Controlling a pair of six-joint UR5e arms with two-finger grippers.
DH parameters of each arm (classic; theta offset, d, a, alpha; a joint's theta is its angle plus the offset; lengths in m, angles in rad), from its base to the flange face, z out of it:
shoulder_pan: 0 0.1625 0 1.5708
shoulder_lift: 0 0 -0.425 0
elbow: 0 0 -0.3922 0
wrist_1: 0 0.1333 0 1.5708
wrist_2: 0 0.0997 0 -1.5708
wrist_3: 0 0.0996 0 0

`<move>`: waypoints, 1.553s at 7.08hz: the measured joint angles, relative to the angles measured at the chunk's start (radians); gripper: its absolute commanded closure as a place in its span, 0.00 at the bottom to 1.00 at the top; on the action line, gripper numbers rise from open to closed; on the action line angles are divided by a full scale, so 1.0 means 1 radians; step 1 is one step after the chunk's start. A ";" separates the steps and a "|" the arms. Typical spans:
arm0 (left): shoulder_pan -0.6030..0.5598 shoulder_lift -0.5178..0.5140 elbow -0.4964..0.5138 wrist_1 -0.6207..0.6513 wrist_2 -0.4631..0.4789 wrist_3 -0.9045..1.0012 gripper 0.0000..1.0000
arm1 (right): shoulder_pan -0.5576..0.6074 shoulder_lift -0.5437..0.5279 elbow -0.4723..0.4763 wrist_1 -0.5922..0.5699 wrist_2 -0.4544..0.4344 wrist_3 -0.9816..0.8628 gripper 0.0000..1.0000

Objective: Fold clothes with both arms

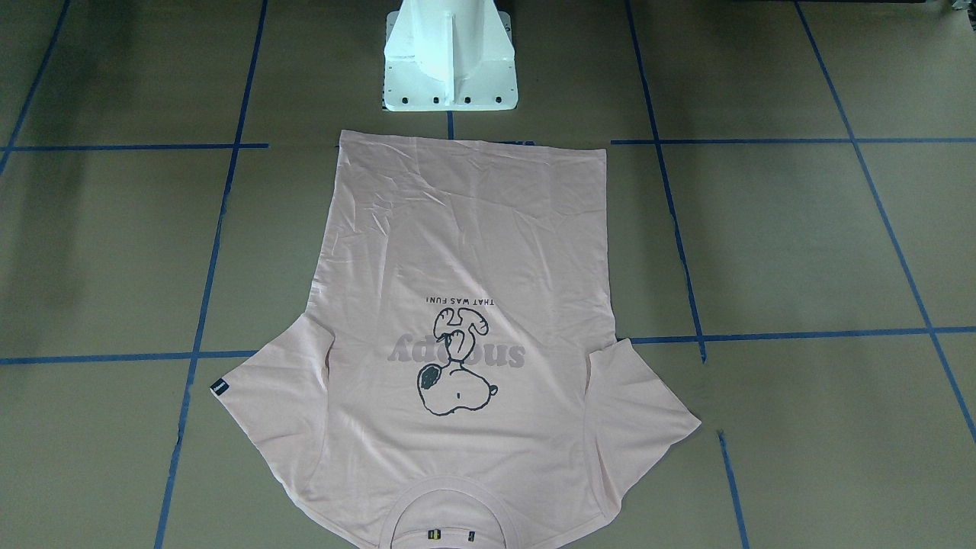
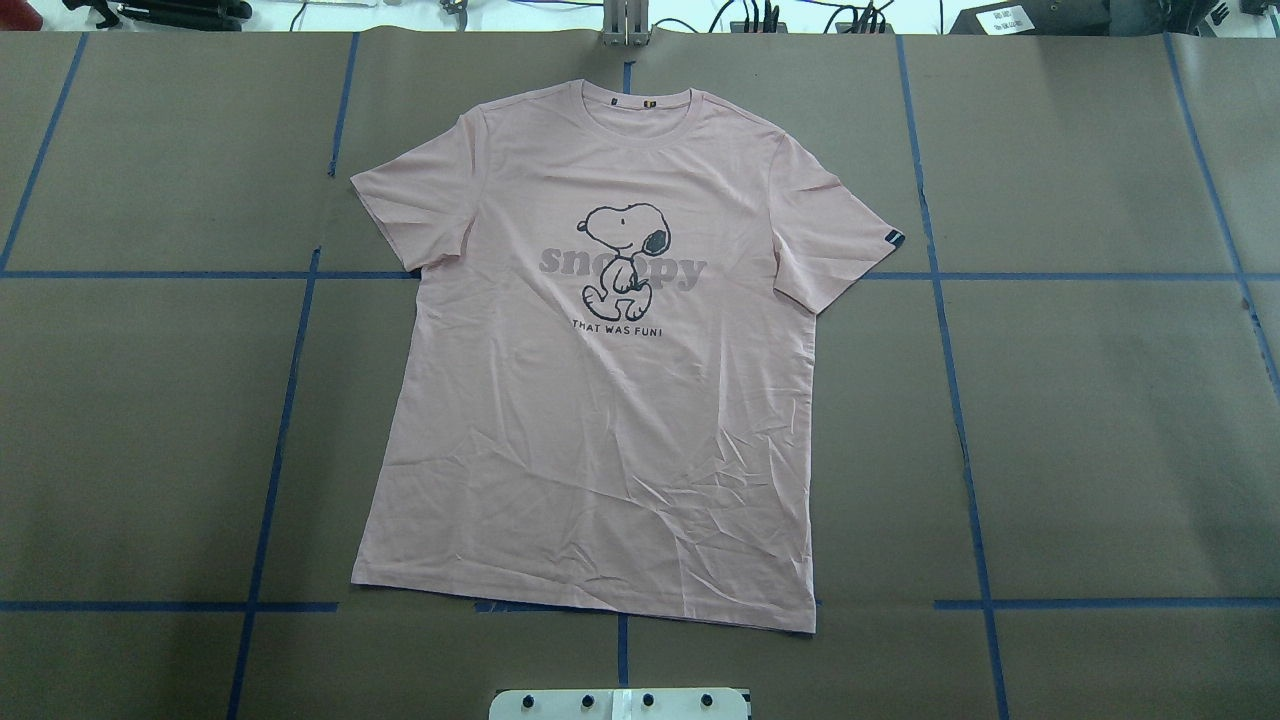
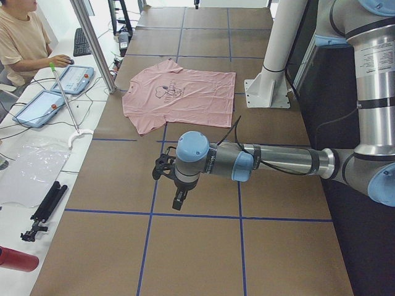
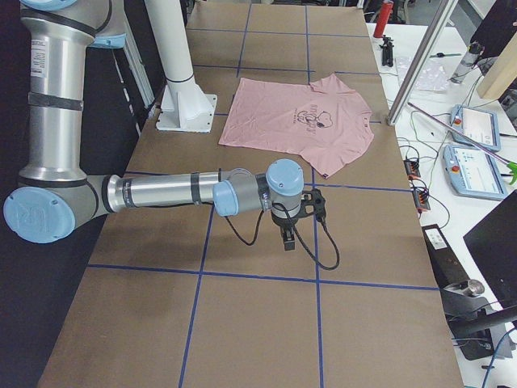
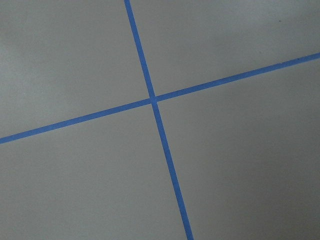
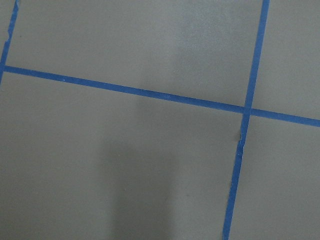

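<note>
Now, T-shirt [image 2: 600,430] flat on table [image 2: 1100,420].

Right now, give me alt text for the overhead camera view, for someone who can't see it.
A pale pink short-sleeved T-shirt with a black-outline cartoon dog print lies flat, print up, collar toward the far edge, on a brown table gridded with blue tape lines. A white base plate peeks in at the near edge.

Wrinkled matt cloth T-shirt [image 2: 600,450], matt table [image 2: 1100,420]
</note>
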 measured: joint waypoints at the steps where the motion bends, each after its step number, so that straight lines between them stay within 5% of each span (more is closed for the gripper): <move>1: 0.000 0.000 0.000 0.000 0.000 0.000 0.00 | -0.012 0.007 -0.017 0.032 -0.002 0.002 0.00; 4: 0.002 0.000 0.001 -0.002 -0.001 0.001 0.00 | -0.072 0.075 -0.102 0.116 -0.006 0.019 0.00; 7: 0.008 0.000 0.005 -0.003 -0.001 0.001 0.00 | -0.209 0.280 -0.213 0.122 -0.030 0.272 0.00; 11: 0.008 -0.002 -0.006 -0.003 -0.004 0.002 0.00 | -0.525 0.556 -0.401 0.336 -0.363 1.003 0.13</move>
